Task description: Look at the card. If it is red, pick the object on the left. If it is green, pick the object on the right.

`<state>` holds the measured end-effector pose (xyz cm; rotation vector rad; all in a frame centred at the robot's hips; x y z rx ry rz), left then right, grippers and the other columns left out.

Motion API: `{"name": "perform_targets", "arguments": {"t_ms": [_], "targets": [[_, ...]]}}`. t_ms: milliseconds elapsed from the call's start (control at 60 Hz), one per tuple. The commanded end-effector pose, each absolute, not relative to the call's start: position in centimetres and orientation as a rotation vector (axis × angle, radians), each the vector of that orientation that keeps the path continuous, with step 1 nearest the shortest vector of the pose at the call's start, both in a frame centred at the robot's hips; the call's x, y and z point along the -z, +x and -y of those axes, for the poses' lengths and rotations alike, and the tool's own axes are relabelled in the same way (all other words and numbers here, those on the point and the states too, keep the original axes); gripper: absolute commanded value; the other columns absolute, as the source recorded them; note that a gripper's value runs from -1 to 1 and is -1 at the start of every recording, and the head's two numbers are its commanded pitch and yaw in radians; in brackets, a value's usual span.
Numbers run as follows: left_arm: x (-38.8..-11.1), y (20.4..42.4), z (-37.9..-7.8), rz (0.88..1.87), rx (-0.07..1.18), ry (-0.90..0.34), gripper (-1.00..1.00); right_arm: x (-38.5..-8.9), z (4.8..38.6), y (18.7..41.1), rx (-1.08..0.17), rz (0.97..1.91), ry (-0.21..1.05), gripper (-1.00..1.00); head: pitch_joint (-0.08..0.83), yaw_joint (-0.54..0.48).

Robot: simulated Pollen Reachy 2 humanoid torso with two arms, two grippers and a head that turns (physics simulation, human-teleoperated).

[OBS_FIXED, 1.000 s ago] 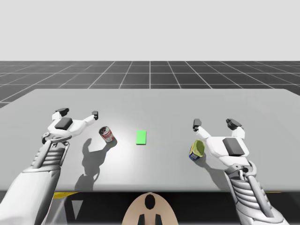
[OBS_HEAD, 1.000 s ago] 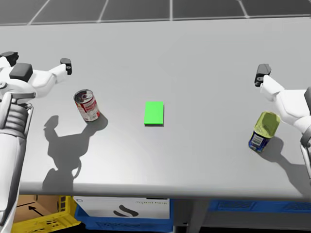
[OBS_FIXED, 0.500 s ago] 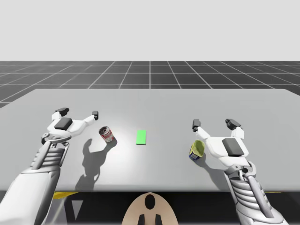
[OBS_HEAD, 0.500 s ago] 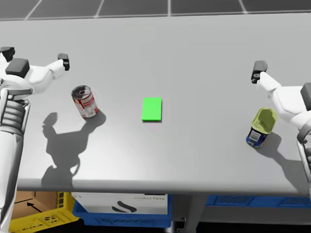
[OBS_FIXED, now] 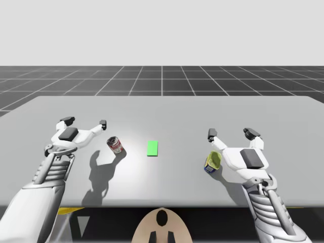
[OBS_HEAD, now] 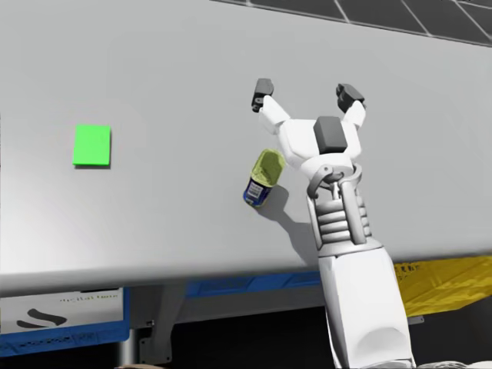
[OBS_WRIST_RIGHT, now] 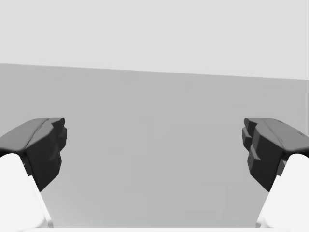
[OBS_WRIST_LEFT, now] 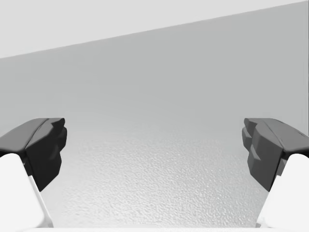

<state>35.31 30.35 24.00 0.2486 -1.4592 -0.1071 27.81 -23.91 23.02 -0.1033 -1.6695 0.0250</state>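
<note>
1. A flat green rectangular card (OBS_FIXED: 153,148) lies at the centre of the high view on the pale grey desk (OBS_FIXED: 202,109). It sits between two cans, placed as the cue that decides the pick.
2. Green calls for the object on the right. That is a short blue can with a yellow-green top (OBS_HEAD: 264,178), upright on the desk near the middle of the head view and right of the card in the high view.
3. A red-and-white cylindrical can (OBS_FIXED: 115,145) stands left of the card in the high view. By the card's colour it appears to be the one to leave alone.
4. The right gripper (OBS_HEAD: 306,92) has its fingers (OBS_WRIST_RIGHT: 43,145) spread wide and holds nothing, and the right wrist view shows bare desk between them. In the head view the fingertips sit higher in the frame than the blue can, which lies just beside the white palm, at its lower left. Whether can and palm touch cannot be told.
5. The left gripper (OBS_FIXED: 85,122) is at the upper left of the red-and-white can, its fingers also wide apart and empty. It looks parked, since the card gives it no job.
6. The grasp does not appear to have begun. The right gripper would likely need to draw back and come down so that its fingers stand either side of the blue can. The can's tilt could let it roll or slip.
</note>
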Motion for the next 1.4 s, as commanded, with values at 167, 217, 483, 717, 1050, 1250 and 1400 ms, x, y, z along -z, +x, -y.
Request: {"name": "perform_targets", "arguments": {"t_ms": [167,217,483,717,1050,1250,1400], "targets": [[-23.9,35.2,-30.3,1.455,0.101,0.244,-1.00,-23.1,23.2,27.5,-0.027,1.669,-0.083,-1.00,0.774,-0.38],[-23.9,35.1,-30.3,1.453,0.098,0.242,-1.00,-23.2,22.9,27.2,-0.032,1.671,-0.091,-1.00,0.767,-0.39],[-23.7,34.9,-30.0,1.447,0.088,0.223,-1.00,-24.8,21.1,22.0,-0.091,1.635,-0.128,-1.00,0.760,-0.39],[-23.6,35.0,-30.1,1.443,0.073,0.202,-1.00,-20.3,19.8,16.0,0.052,1.556,-0.030,-1.00,0.750,-0.38],[-23.9,34.7,-30.2,1.472,0.058,0.217,-1.00,-15.4,18.7,16.0,0.141,1.511,-0.006,-1.00,0.724,-0.38],[-23.9,34.8,-30.2,1.474,0.062,0.218,-1.00,-13.9,17.7,18.9,0.158,1.420,-0.001,-1.00,0.721,-0.38],[-23.9,35.0,-30.2,1.473,0.066,0.216,-1.00,-13.6,17.5,20.9,0.203,1.340,0.027,-1.00,0.721,-0.38]]}}
